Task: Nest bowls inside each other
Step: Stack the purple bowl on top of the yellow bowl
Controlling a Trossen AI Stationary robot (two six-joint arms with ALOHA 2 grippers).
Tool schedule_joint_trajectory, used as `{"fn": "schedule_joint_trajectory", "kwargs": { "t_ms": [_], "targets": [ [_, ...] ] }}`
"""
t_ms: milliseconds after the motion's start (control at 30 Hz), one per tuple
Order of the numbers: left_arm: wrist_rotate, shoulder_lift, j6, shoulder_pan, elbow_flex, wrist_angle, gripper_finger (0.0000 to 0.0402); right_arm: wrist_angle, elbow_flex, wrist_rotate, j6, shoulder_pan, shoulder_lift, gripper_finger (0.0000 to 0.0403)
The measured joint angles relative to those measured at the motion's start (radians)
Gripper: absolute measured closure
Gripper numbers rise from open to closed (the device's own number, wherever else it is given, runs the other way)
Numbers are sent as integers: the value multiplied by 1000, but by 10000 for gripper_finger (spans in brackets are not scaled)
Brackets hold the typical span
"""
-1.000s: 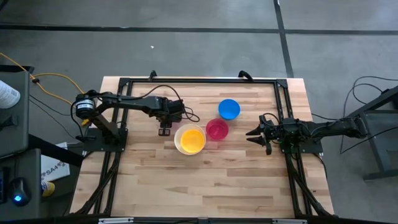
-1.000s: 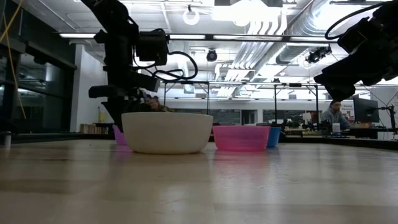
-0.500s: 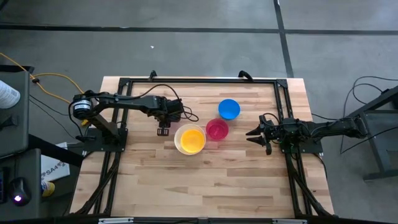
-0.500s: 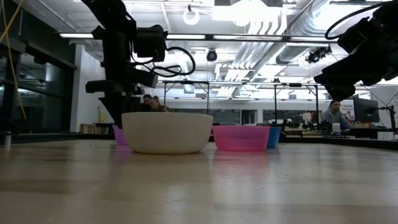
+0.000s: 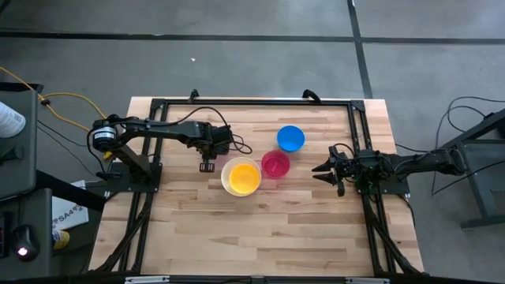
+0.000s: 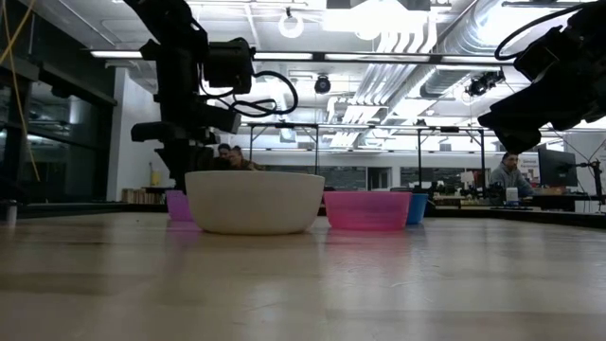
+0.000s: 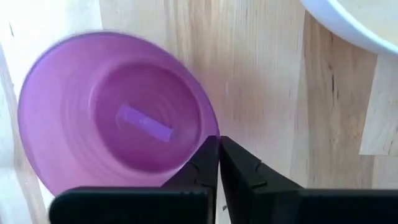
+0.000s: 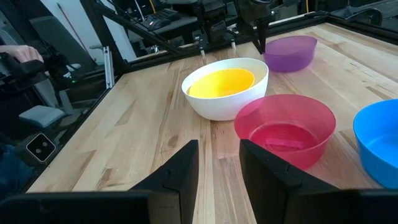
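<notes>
On the pale wooden table (image 5: 260, 229), the left gripper (image 7: 219, 163) has its two dark fingers pressed together over the rim of the small round purple plastic bowl (image 7: 118, 140), pinching that edge between them. The purple bowl stands on the wood just beside the large white plastic bowl (image 8: 219, 101), on the side nearer the left arm's base; in the high view it is almost entirely hidden under the left gripper (image 5: 208, 164).

The round yellow plastic bowl (image 5: 243, 175) sits nested inside the white one, its yellow inside showing in the high view within a thin white rim. Just beside the white bowl, toward the right arm, stands the translucent red-pink plastic bowl (image 5: 275, 164) (the two rims look close to touching, though whether they meet is not clear). The round blue plastic bowl (image 5: 290, 138) stands near the red-pink one, a little farther toward the table's far edge, and apart from it.

The right gripper (image 5: 323, 170) waits above the table's right side, well clear of the bowls, its fingers spread apart and holding nothing. In the right wrist view its two dark fingers (image 8: 174, 171) frame the red-pink bowl and the white bowl beyond.

In the low view a person (image 6: 511, 176) shows far off in the room behind the table.
</notes>
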Motion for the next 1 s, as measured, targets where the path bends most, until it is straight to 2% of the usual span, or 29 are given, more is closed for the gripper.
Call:
{"fn": "schedule_joint_trajectory", "kwargs": {
  "t_ms": [367, 600, 1000],
  "targets": [
    [1, 0, 0, 0, 0, -1, 399, 0, 0, 0, 0, 0, 0, 293],
    [64, 0, 0, 1, 0, 0, 398, 0, 0, 0, 0, 0, 0, 293],
    [65, 0, 0, 0, 0, 0, 398, 0, 0, 0, 0, 0, 0, 293]
  ]
}}
